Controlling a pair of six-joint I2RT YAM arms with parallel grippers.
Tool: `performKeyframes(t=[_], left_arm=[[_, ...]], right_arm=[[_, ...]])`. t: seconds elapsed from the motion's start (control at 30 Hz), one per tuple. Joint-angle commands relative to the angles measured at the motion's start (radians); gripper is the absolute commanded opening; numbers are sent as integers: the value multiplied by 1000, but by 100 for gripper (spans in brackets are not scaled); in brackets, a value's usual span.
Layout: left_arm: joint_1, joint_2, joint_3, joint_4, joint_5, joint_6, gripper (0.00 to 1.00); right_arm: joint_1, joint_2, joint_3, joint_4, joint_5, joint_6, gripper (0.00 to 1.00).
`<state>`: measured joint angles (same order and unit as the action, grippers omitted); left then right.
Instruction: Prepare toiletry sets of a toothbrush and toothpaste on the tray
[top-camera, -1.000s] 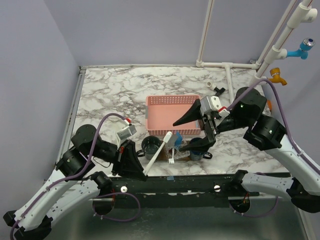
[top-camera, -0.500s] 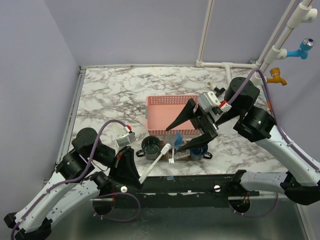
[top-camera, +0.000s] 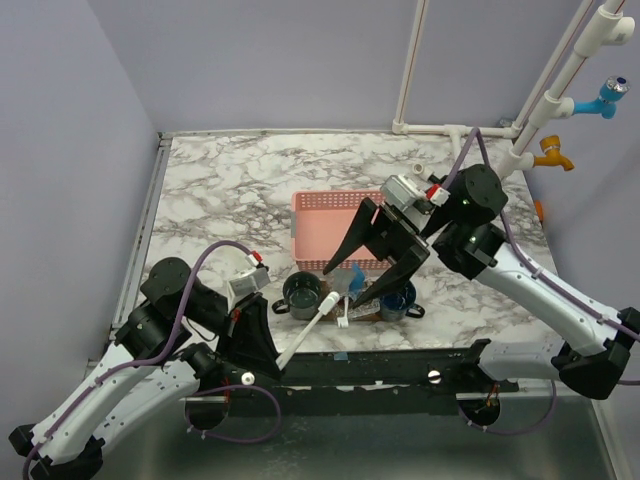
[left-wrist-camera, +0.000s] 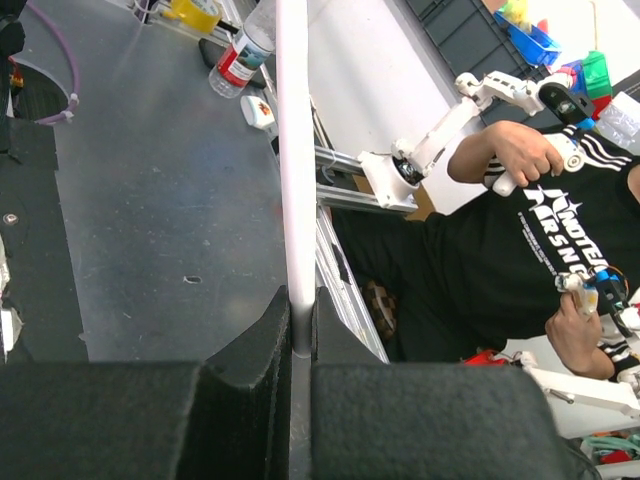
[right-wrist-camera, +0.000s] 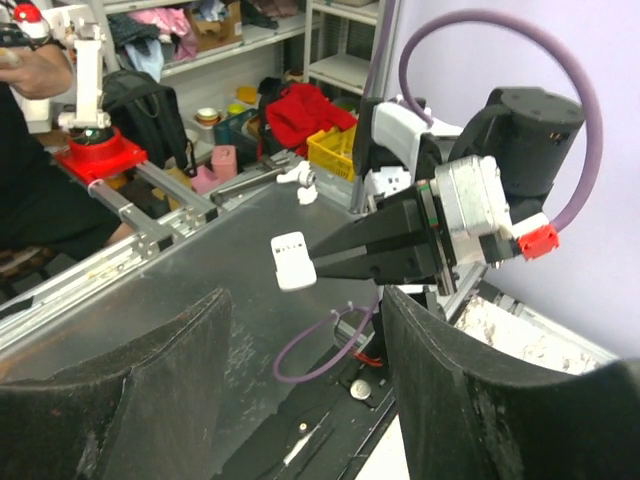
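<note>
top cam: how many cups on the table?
2: left cup sits before the pink basket's near-left corner; right cup sits before its near-right corner. Others may be hidden under the right arm.

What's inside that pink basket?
The visible left part of the pink basket looks empty. The right gripper hangs over its right side, so anything lying there is hidden.

The left fingers (top-camera: 262, 340) pinch the toothbrush (top-camera: 312, 324), which slants toward the pink basket (top-camera: 322, 226).
</note>
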<state>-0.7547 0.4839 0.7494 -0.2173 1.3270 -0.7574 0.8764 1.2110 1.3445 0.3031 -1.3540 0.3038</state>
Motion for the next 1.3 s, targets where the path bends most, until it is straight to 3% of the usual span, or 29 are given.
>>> performKeyframes(t=[0.0,0.37,0.5,1.27], left_arm=[[3,4,-7,47,44,-3,0],[3,17,-2,55,46,-5,0],[3,17,0,63,41,-9,0],[3,24,-2,100,-15,-50,0]], right_arm=[[6,30,-58,429,-65,331,63],[30,205,-49,1263,-73,1017,60],[44,279,-2,1462,-80,1210,59],[87,310,23,1457,-85,1194,49]])
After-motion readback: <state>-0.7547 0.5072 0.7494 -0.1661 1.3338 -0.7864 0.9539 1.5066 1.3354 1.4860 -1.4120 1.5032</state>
